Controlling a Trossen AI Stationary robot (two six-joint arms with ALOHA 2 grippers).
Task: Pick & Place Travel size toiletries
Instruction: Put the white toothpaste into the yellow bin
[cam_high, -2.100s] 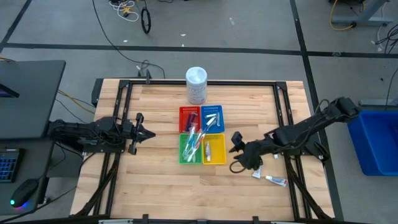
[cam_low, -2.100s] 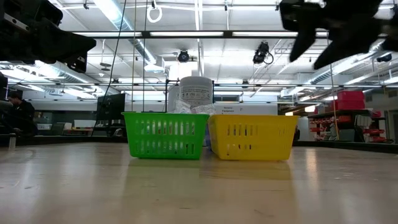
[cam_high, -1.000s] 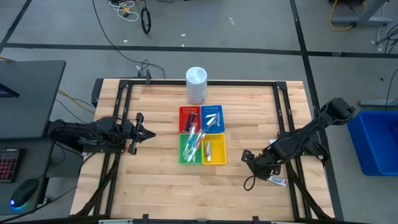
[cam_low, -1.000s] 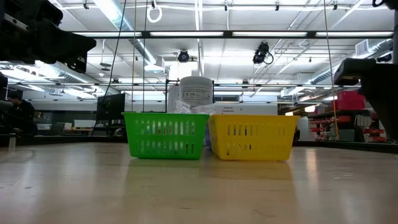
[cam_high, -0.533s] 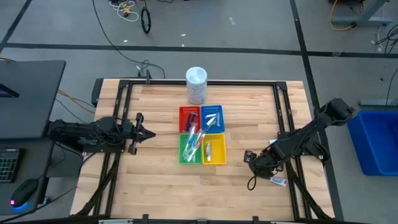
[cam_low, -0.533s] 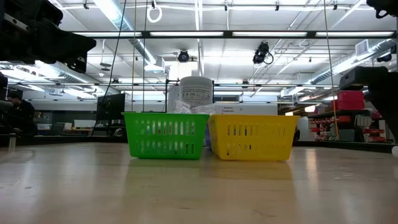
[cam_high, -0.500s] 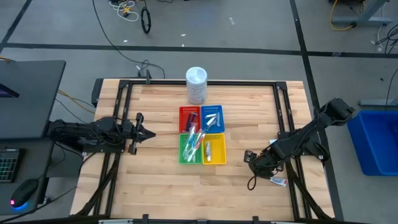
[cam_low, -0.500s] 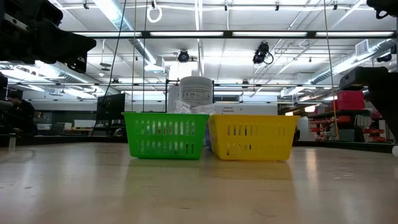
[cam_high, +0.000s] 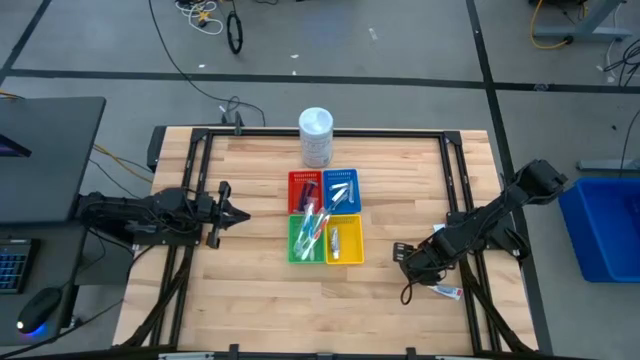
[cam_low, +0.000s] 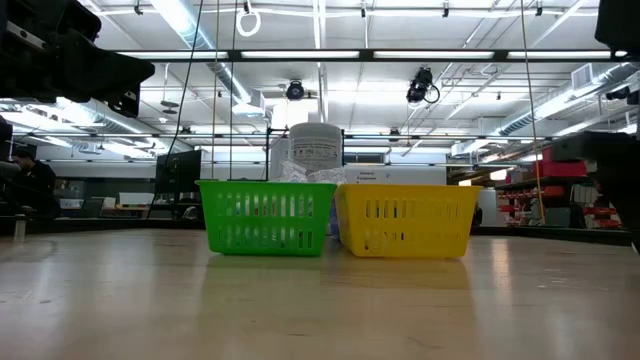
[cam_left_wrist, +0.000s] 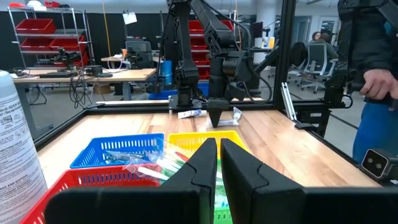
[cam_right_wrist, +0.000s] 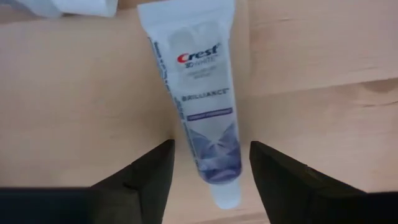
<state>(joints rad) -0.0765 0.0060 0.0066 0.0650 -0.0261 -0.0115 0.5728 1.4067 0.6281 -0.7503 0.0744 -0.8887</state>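
White Crest tube (cam_right_wrist: 205, 106) lies flat on wood (cap downward)

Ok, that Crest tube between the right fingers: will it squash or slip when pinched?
The Crest tube looks like a soft flat squeeze tube, so it probably dents. Its glossy skin may slip. Lying flat on the table, it seems unlikely to roll.

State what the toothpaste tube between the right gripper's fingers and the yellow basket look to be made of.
Toothpaste tube: soft glossy plastic, likely; printed white skin with a sheen. Yellow basket: rigid moulded plastic, apparently; slotted walls, even colour.
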